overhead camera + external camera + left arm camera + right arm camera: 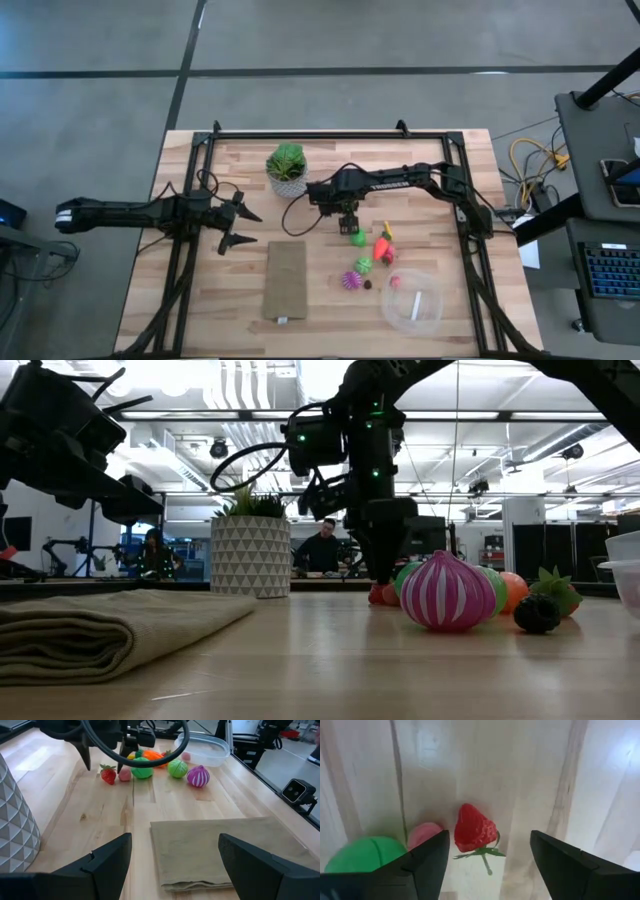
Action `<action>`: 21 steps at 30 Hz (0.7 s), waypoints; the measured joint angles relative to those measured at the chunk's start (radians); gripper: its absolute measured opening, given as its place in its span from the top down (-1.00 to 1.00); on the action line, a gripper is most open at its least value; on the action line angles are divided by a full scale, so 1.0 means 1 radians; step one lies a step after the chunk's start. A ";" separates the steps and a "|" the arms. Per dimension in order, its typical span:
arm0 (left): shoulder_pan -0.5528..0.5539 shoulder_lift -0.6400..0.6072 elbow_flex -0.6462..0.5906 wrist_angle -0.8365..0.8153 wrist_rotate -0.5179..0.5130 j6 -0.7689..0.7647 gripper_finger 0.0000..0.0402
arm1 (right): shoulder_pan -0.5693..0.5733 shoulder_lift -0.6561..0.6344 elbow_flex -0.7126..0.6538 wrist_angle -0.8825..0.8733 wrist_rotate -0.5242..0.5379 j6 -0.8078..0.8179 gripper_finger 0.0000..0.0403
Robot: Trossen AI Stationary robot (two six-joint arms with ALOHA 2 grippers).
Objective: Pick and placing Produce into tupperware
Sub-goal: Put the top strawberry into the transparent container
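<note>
High view shows the right gripper [347,222] hanging over the middle of the table, at about 5 o'clock from the potted plant [287,169], above the far end of the scattered produce. Its wrist view shows the fingers spread wide with nothing between them, pointing straight down at a red strawberry [474,834] that lies on the bare wood. A pink piece [423,835] sits just beside the strawberry, and a green ball [365,854] lies just beyond that.

The tupperware [411,300] sits at about 5 o'clock from the right gripper, well apart from it, near the table's front right corner, with one small pink piece [396,281] by its rim. The other produce, including a striped magenta piece [351,280] and an orange one [382,247], lies between the gripper and the container.

The step in hand looks like the grasp of the strawberry. To do it well, the gripper should drop straight down with the berry centred between the fingers, so that the finger on the pink piece's side slips into the narrow gap without nudging it or the green ball. Closing across the berry's widest part, above the leafy stem, should hold best.

The left gripper [238,226] waits over the table's left side, fingers apart and empty, near the folded brown cloth [285,280].
</note>
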State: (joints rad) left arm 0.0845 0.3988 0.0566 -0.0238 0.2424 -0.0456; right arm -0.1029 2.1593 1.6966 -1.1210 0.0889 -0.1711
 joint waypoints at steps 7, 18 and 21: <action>0.000 0.000 0.000 0.000 0.000 0.000 -0.41 | 0.003 0.000 -0.012 0.000 -0.077 0.081 -0.38; 0.000 0.000 0.000 0.000 0.000 0.000 -0.41 | -0.003 0.000 -0.029 0.037 -0.043 0.150 -0.10; 0.000 0.000 0.000 0.000 0.000 0.000 -0.41 | -0.002 0.001 -0.037 0.050 -0.043 0.153 -0.06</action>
State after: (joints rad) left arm 0.0845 0.3988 0.0566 -0.0240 0.2424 -0.0456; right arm -0.1051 2.1601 1.6600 -1.0711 0.0460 -0.0181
